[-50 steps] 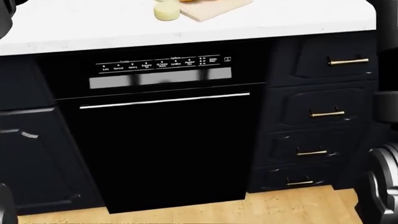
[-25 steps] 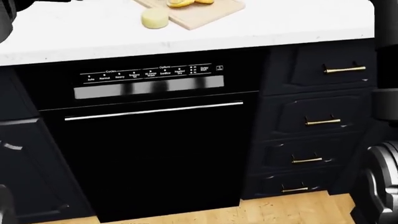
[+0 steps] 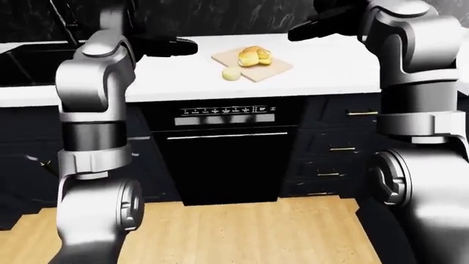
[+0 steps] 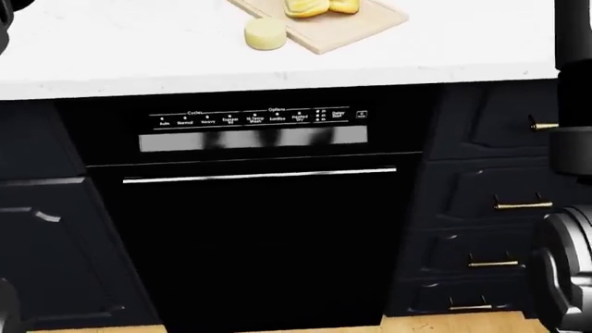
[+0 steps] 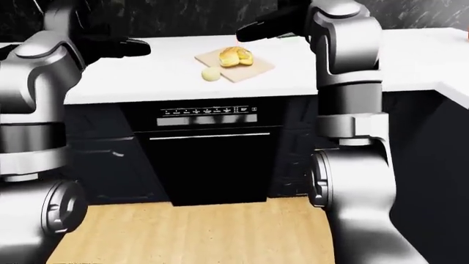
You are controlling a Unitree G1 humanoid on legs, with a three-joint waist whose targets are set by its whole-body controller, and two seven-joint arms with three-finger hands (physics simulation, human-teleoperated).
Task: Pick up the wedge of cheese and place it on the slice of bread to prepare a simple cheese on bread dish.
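The cheese [image 4: 266, 33] is a pale yellow piece on the white counter [image 4: 120, 48], touching the lower left edge of a wooden cutting board [image 4: 356, 26]. The golden bread [image 3: 254, 55] lies on that board. My left hand [image 3: 172, 47] is a dark shape over the counter, left of the board, open and empty. My right hand [image 3: 323, 25] hovers above the counter to the right of the board, open and empty. Neither hand touches the cheese.
A black dishwasher [image 4: 259, 236] sits under the counter below the board. Dark drawers with brass handles [image 4: 522, 205] are to its right. A black sink [image 3: 29, 60] is set into the counter at the left. Wooden floor [image 3: 242, 231] lies below.
The whole head view has shifted: the counter, board and dishwasher now sit lower and further right, so the camera moved. More of the cheese and bread shows.
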